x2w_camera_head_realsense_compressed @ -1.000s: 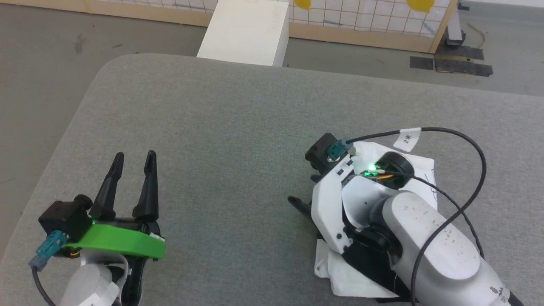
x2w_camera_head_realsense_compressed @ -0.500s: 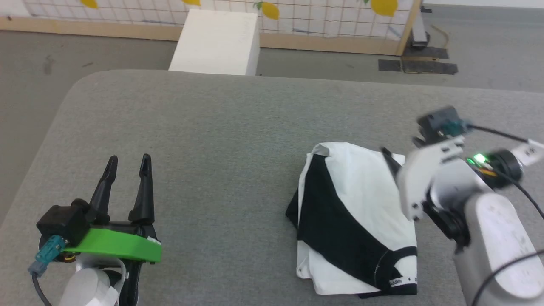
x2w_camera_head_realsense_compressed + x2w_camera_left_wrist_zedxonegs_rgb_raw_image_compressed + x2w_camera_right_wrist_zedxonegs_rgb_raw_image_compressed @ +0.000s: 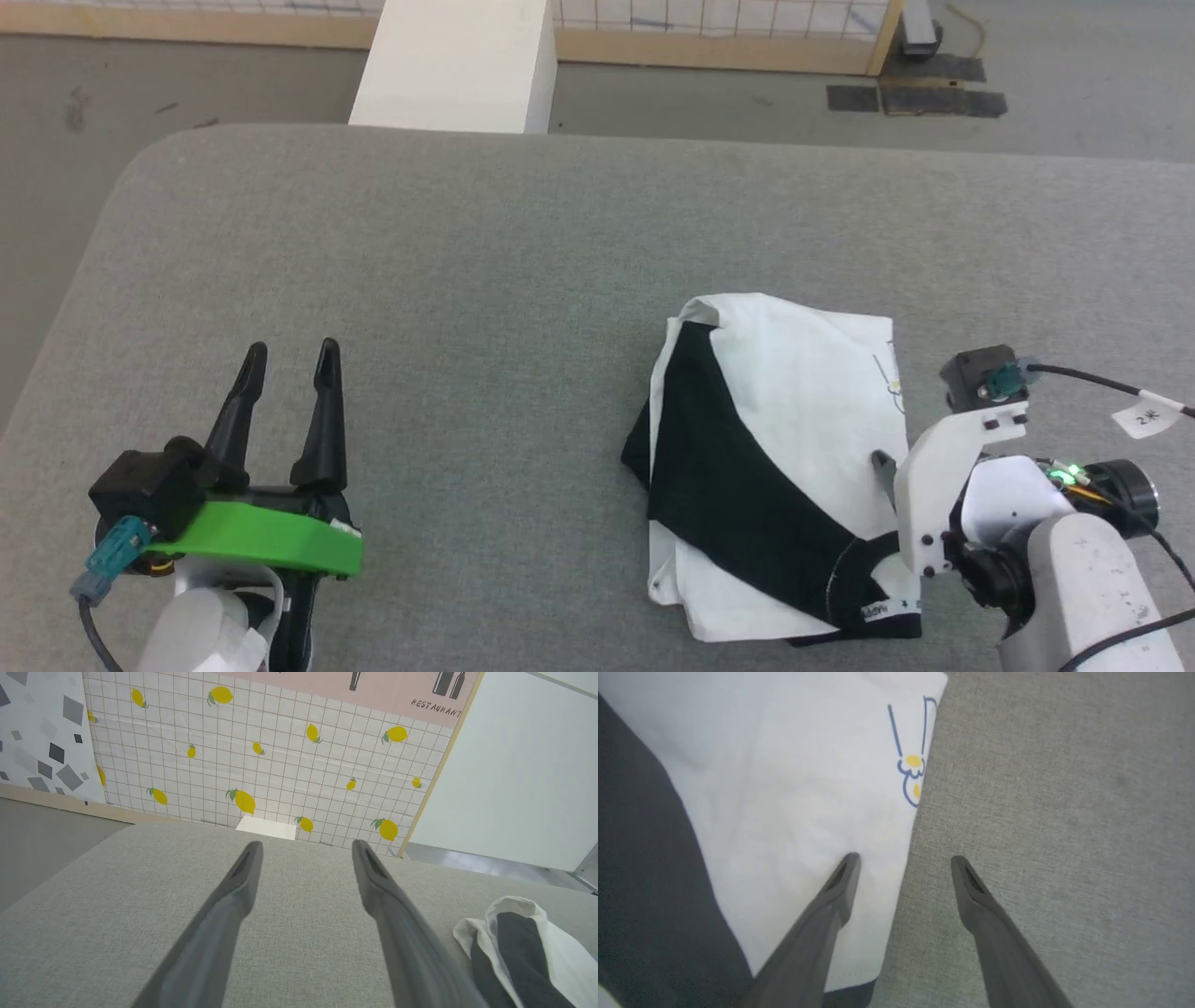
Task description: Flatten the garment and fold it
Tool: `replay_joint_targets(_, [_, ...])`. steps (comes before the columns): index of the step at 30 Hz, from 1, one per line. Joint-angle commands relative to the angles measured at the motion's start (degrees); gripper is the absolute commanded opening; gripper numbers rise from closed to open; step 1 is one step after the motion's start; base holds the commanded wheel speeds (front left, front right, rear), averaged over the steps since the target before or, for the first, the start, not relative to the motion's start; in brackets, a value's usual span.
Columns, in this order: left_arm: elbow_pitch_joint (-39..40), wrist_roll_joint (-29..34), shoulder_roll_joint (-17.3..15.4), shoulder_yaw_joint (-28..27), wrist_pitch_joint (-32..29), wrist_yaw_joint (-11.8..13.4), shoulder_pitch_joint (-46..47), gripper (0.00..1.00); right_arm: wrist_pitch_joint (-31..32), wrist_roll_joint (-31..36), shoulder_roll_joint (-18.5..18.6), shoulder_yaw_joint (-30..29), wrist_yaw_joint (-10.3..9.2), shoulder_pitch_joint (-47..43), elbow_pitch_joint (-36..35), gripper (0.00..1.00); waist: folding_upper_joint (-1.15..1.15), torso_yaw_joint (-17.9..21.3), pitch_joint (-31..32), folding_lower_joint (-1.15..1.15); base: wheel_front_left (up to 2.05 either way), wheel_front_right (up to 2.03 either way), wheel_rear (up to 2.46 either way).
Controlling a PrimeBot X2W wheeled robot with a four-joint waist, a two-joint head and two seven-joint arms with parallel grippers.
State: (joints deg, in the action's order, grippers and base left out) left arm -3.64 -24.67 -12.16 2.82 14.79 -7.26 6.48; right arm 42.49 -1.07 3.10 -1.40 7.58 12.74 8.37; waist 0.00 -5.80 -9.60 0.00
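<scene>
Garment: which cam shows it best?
Head view: nearly all of the folded garment is in frame. Right wrist view gives a close-up of its white panel and printed edge; left wrist view catches one corner at lower right.

Garment (image 3: 794, 392), its edge by the right gripper (image 3: 904, 861) hidden behind the white wrist housing (image 3: 941, 485), its hem lettering (image 3: 875, 611) too small to read, and its far part cut off by the frame edge right of the left gripper (image 3: 303, 847)
</scene>
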Motion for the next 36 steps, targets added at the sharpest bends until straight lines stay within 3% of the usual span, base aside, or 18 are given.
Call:
replay_joint_targets(1, [-0.2, -1.1, -0.1, 0.5, 0.2, -0.2, 1.1, 1.0, 0.6, -1.2, -0.2, 1.0, -0.09, -0.7, 1.5, 1.0, 0.0, -1.5, -1.7, 0.0, 0.0, 0.0, 0.0])
replay_joint_targets(9, [-0.6, -2.4, -0.6, 1.4, 0.2, -0.2, 2.3, 1.0, 2.2, -1.5, -0.2, 3.0, -0.09, -0.5, 5.2, 1.0, 0.0, -2.8, -3.2, 0.0, 0.0, 0.0, 0.0])
replay_joint_targets(10, [-0.7, -2.6, -0.7, 1.5, 0.2, -0.2, 2.4, 1.0, 2.5, -1.6, -0.2, 2.9, -0.09, -0.4, 5.6, 0.71, 0.0, -2.8, -3.3, 0.0, 0.0, 0.0, 0.0])
replay_joint_targets(11, [-0.9, -2.6, -0.8, 1.6, 0.2, -0.2, 2.4, 1.0, 3.0, -1.9, -0.2, 2.6, -0.09, -0.4, 6.0, 0.33, 0.0, -2.9, -3.3, 0.0, 0.0, 0.0, 0.0])
replay_joint_targets(12, [-1.0, -2.8, -0.8, 1.7, 0.2, -0.2, 2.5, 1.0, 3.4, -1.9, -0.2, 2.7, -0.09, -0.4, 6.3, 0.1, 0.0, -3.0, -3.3, 0.0, 0.0, 0.0, 0.0])
replay_joint_targets(13, [-1.1, -2.9, -0.9, 1.7, 0.2, -0.2, 2.5, 1.0, 3.7, -1.9, -0.2, 2.8, -0.09, -0.3, 6.4, 0.0, 0.0, -3.0, -3.3, 0.0, 0.0, 0.0, 0.0])
replay_joint_targets(18, [-1.2, -2.9, -1.0, 1.3, 0.2, -0.2, 2.3, 1.0, 4.1, -1.9, 0.1, 3.7, -0.09, 0.6, 5.0, 0.0, 0.0, -2.2, -3.1, 0.0, 0.0, 0.0, 0.0])
replay_joint_targets(22, [-0.5, -2.7, -1.3, 0.6, 0.2, -0.2, 2.0, 1.0, 5.4, -3.2, 3.3, 7.5, -0.09, 1.7, 2.0, 0.0, 0.0, 0.7, -3.0, 0.0, 0.0, 0.0, 0.0])
replay_joint_targets(28, [1.4, -2.3, -1.6, -1.5, 0.2, -0.2, -0.4, 1.0, 11.1, -7.2, 13.2, 16.9, -0.09, 4.3, -4.6, 0.0, 0.0, 12.0, -3.8, 0.0, 0.0, 0.0, 0.0])
replay_joint_targets(32, [2.4, -2.4, -2.0, -1.6, 0.2, -0.2, -0.2, 1.0, 13.4, -9.5, 19.0, 18.6, -0.09, 7.1, -6.7, 0.0, 0.0, 18.6, -5.5, 0.0, 0.0, 0.0, 0.0])
replay_joint_targets(36, [3.7, -2.1, -3.3, -1.1, 0.2, -0.2, 1.2, 1.0, 13.8, -9.9, 23.3, 17.9, -0.09, 10.0, -7.1, 0.0, 0.0, 22.5, -7.8, 0.0, 0.0, 0.0, 0.0])
